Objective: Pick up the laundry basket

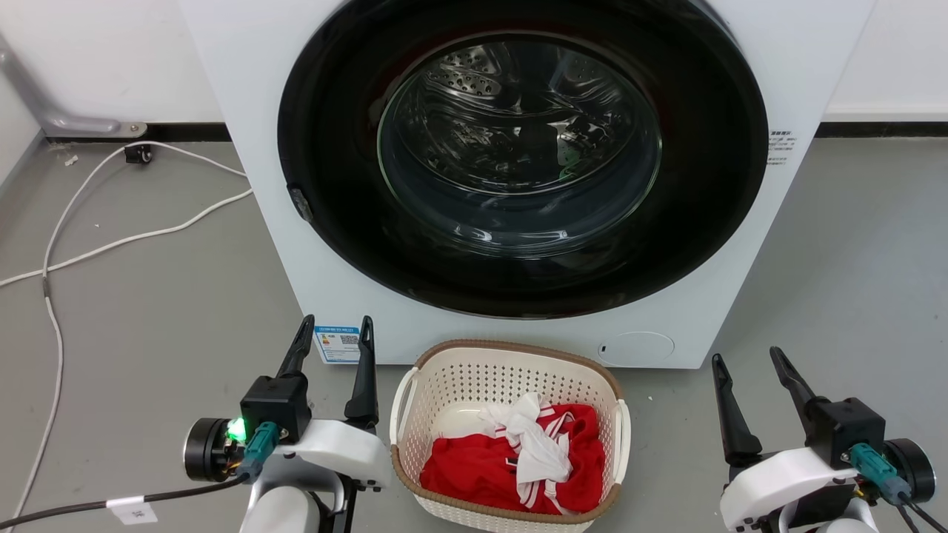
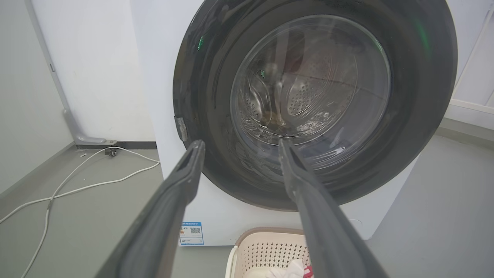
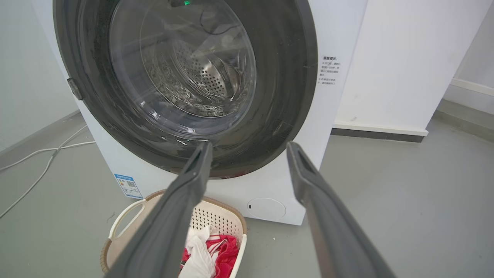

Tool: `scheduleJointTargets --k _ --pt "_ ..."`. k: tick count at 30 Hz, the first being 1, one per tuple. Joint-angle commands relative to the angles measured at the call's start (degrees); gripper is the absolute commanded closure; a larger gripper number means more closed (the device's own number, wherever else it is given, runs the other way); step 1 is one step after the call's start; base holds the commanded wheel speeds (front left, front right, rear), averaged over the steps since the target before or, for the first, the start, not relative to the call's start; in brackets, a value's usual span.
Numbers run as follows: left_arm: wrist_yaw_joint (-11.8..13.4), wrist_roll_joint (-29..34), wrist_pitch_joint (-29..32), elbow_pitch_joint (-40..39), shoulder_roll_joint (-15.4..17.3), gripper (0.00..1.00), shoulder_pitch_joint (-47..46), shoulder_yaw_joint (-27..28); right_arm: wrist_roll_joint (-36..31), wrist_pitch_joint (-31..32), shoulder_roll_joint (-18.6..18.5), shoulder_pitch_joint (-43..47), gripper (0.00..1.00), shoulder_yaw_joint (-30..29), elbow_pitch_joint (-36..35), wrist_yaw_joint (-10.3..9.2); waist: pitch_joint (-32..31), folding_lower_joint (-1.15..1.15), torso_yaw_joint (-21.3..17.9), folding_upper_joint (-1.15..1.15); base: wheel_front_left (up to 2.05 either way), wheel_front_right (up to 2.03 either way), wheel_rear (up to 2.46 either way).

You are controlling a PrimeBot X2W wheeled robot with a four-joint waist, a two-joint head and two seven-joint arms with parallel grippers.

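The laundry basket (image 1: 511, 377) is cream-white perforated plastic with a brown rim and white side handles. It stands on the floor against the washing machine's front and holds red and white clothes (image 1: 518, 451). My left gripper (image 1: 335, 329) is open just left of the basket, fingers pointing at the machine. Well to the basket's right, my right gripper (image 1: 744, 359) is open too. Neither touches the basket. The left wrist view shows the basket (image 2: 266, 247) low between my left gripper (image 2: 239, 146) fingers. In the right wrist view the basket (image 3: 220, 220) lies lower left of my right gripper (image 3: 249, 148).
A white front-loading washing machine (image 1: 711, 311) with a shut dark round door (image 1: 518, 155) fills the space ahead. White cables (image 1: 111, 240) trail over the grey floor at left. Bare floor lies right of the machine. A white wall runs behind.
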Motion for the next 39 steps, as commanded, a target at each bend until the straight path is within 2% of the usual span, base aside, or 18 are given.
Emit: scheduleJointTargets --k 1,28,39 --pt "0.1 1.08 -0.48 0.09 -0.04 0.0 -0.7 -0.13 -0.91 -0.48 0.21 0.35 0.0 0.14 -0.12 -0.02 0.05 0.0 0.01 0.0 0.0 0.0 0.0" --pt "0.62 0.46 -0.71 0.74 -0.05 0.0 -1.09 -0.4 -0.71 -0.66 0.22 -0.13 0.0 0.02 0.22 -0.02 1.23 0.0 0.02 0.0 0.0 0.0 0.0" --pt "0.21 0.57 -0.7 3.4 -0.04 0.0 -3.39 0.21 1.13 0.14 0.2 -3.12 0.0 0.87 2.49 -0.03 8.75 0.0 -1.09 0.0 0.0 0.0 0.0"
